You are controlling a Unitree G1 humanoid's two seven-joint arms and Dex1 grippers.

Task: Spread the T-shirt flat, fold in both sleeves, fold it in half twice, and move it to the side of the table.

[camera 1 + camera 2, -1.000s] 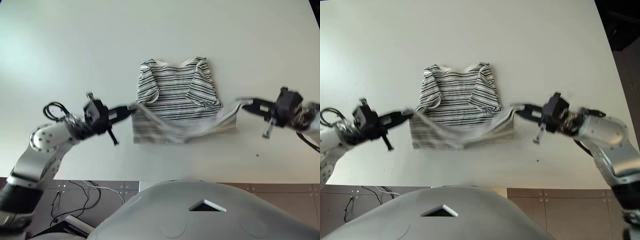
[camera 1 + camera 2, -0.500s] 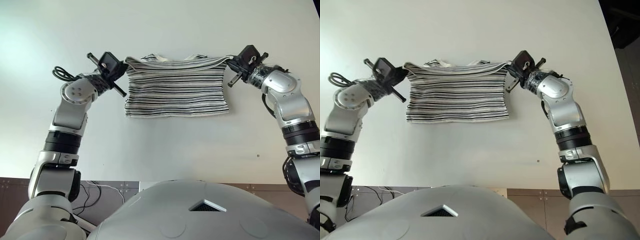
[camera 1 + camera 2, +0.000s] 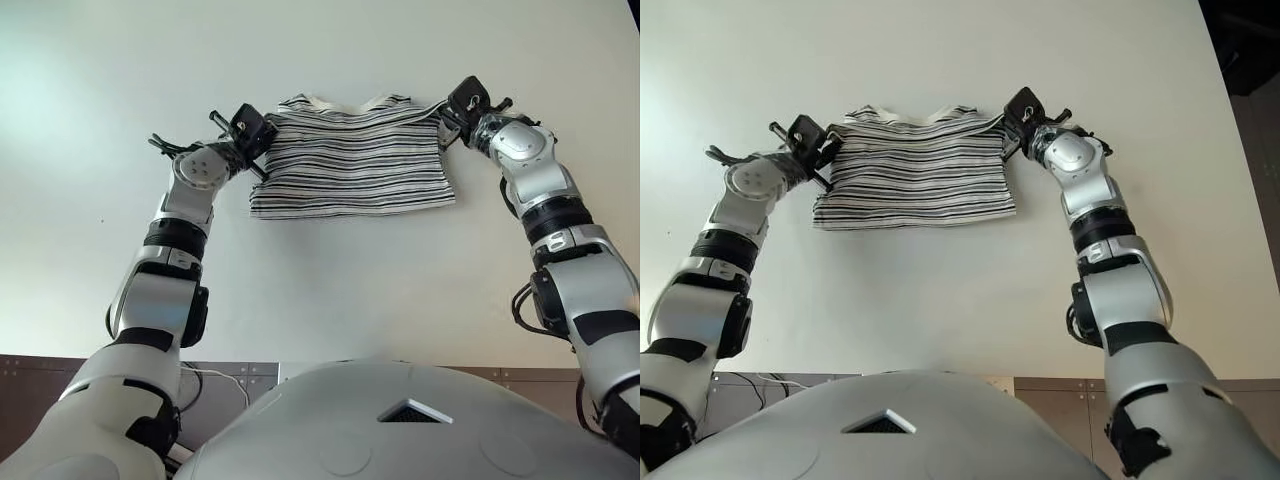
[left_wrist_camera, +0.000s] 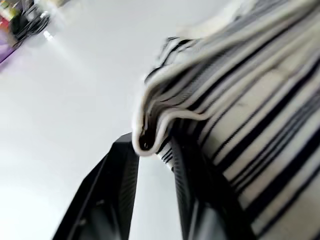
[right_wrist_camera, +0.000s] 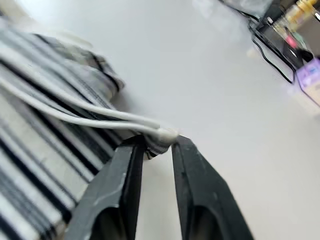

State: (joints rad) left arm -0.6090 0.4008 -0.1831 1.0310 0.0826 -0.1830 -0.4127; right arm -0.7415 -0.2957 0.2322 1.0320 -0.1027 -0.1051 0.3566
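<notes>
White tabletop (image 3: 330, 290) carries everything. Striped T-shirt (image 3: 350, 170) sits at the far middle of the tabletop, folded into a wide rectangle with its layers stacked. The near edge is straight and flat on the surface, and the side edges are roughly square. The white neckline band (image 3: 345, 103) is on the far edge, about centred.

Left arm (image 3: 180, 240) is stretched forward on the left side, with the forearm angled inward to the shirt's far-left corner. Right arm (image 3: 545, 200) mirrors it: stretched forward on the right, forearm angled inward to the far-right corner. Both wrists are low over the tabletop, one at each far corner, with the shirt spanning between them.

Left jaws: opening on the T-shirt. The left wrist view has the stacked striped edge loose between the tips of the left fingers (image 4: 120, 185), with the fabric bunching just past the tips.

Right jaws: also opening on the T-shirt. The right wrist view has the white hem edges loose between the tips of the right fingers (image 5: 192, 185), with only a narrow gap between them.

Cables (image 5: 280, 45) lie well off in the background beyond the tabletop, too blurred to detail.
</notes>
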